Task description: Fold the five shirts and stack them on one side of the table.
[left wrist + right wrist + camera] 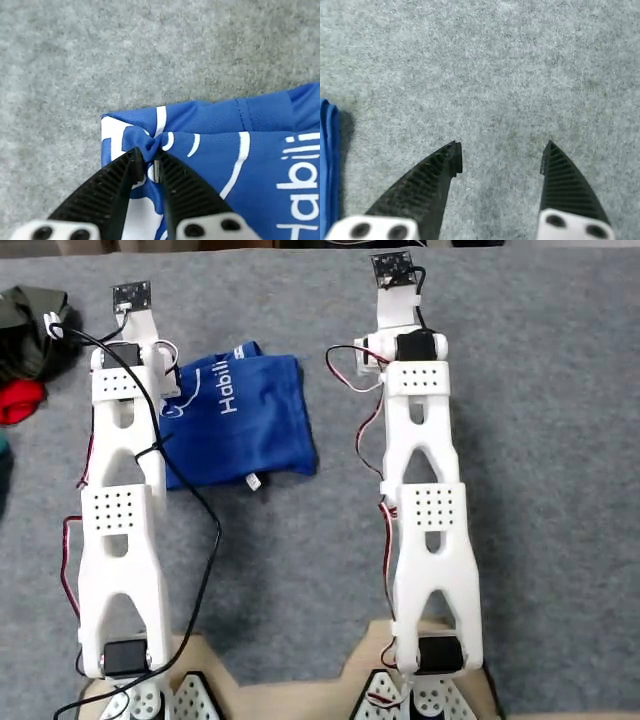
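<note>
Wooden base plates (260, 695) at the near table edge, both white arms stretched away over the gray felt cover (550, 440). Folded blue shirt (245, 425) lies flat between the arms, tucked against the left one. Left gripper (149, 159) is nearly closed, tips pinching a bunched fold of blue fabric at the shirt's white-striped corner. Right gripper (502, 155) is spread wide, holding nothing, above bare felt just beside the shirt edge. Far left edge: heap of dark clothes (30, 325), red garment (20, 400).
</note>
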`<action>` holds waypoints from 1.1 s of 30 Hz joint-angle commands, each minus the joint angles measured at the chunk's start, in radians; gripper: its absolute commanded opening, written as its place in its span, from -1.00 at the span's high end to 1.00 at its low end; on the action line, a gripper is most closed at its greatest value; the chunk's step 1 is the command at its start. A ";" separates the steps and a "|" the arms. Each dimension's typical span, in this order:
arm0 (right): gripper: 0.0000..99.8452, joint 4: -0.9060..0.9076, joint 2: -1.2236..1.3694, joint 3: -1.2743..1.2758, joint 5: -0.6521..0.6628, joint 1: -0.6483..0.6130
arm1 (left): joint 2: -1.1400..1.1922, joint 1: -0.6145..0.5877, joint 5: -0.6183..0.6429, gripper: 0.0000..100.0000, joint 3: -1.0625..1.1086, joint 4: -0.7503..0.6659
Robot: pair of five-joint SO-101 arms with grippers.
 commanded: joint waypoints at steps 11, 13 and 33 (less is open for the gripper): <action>0.47 -0.020 -0.004 -0.051 0.000 -0.004 | -0.008 -0.031 -0.008 0.96 -0.235 0.009; 0.47 -0.025 -0.004 -0.051 0.000 -0.004 | -0.008 -0.038 -0.008 0.96 -0.244 0.009; 0.47 -0.025 -0.004 -0.050 0.000 -0.004 | 0.002 -0.126 0.189 0.96 -0.235 0.002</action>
